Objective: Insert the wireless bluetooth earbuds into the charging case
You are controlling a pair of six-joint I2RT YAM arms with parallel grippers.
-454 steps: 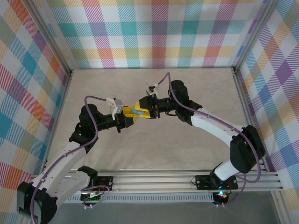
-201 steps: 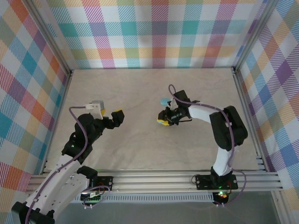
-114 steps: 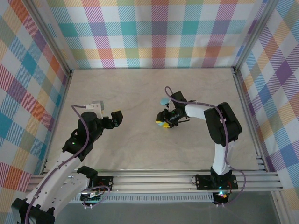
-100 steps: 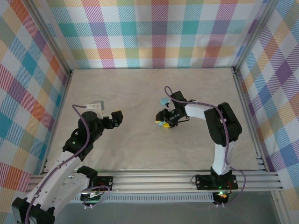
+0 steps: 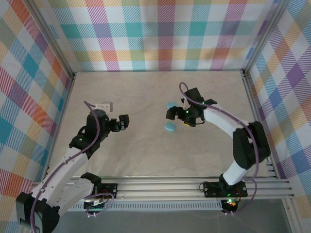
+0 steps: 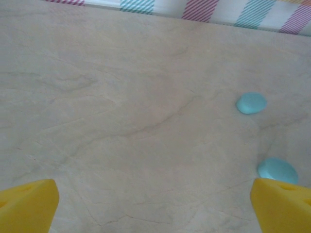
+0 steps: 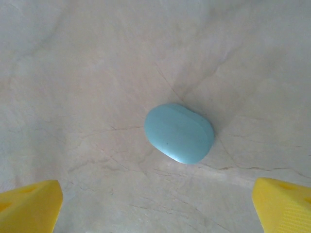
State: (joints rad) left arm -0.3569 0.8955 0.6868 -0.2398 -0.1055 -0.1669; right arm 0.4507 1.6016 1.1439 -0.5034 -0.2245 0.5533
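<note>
R gripper (image 7: 156, 204): on its wrist cam we see the two yellow tips far apart at the bottom corners. The jaws are spread wide w/ no grip on anything.

Straight ahead of the tips, centred btwn them and clear of both, lies the front case (image 7: 179, 132). It's a teal oval pebble, lid down, flat on the pale marbled table (image 7: 73, 58), w/ a thin seam near one end. What's inside is hidden.

From the overhead cam we put this case just off the R tips, on the side toward the arm bases, not touching. The rear case (image 5: 170, 105), same teal and same shape, sits just beyond the R gripper on the opposite side, close to one finger. Whether they touch, we can't tell from there. So the R gripper hangs above the table btwn the two cases.

L gripper (image 6: 155, 206): also spread wide, yellow tips at the two lower corners of its cam, holding nothing. It is well apart from the R gripper.

Ahead of it, off to its right-hand side, we see both cases. The front one lies just past the right-hand tip and is partly cut off by it. The rear one lies farther out and a bit more inboard. Beyond them the plaid wall (image 6: 194, 7) runs along the table's far edge.
</note>
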